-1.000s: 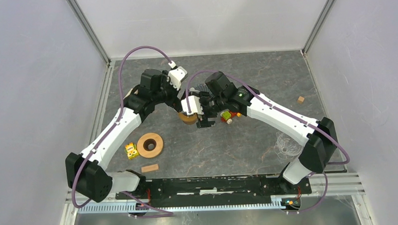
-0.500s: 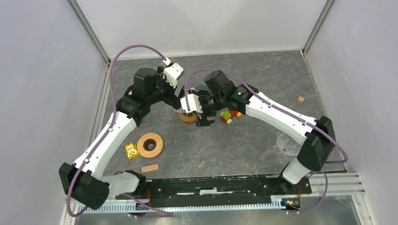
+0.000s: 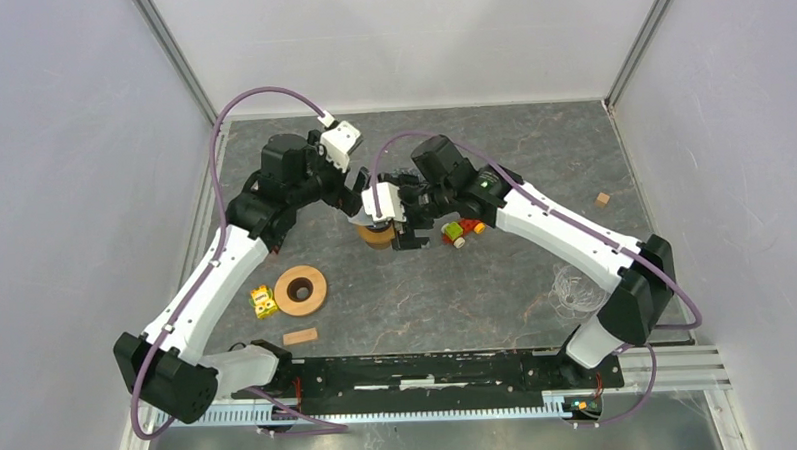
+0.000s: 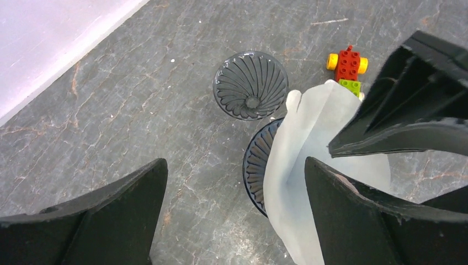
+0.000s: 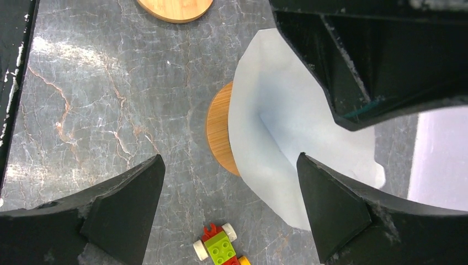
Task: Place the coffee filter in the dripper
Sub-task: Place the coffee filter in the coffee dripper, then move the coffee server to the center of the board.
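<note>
Here left hand, right hand wide open, empty; coffee filter in dripper.

Top view, change across the last second. The left arm has swung its forearm and wrist toward the upper left of the frame, drawing the left gripper a little back from the dripper at centre; its wrist camera housing now sits higher and further left; its lower link has sunk toward the bottom left corner; its purple cable arches taller and further left. The right arm shows a small shift only; its wrist has edged upward, the right gripper lies slightly higher in the frame, and its jaws stand a shade wider apart.
</note>
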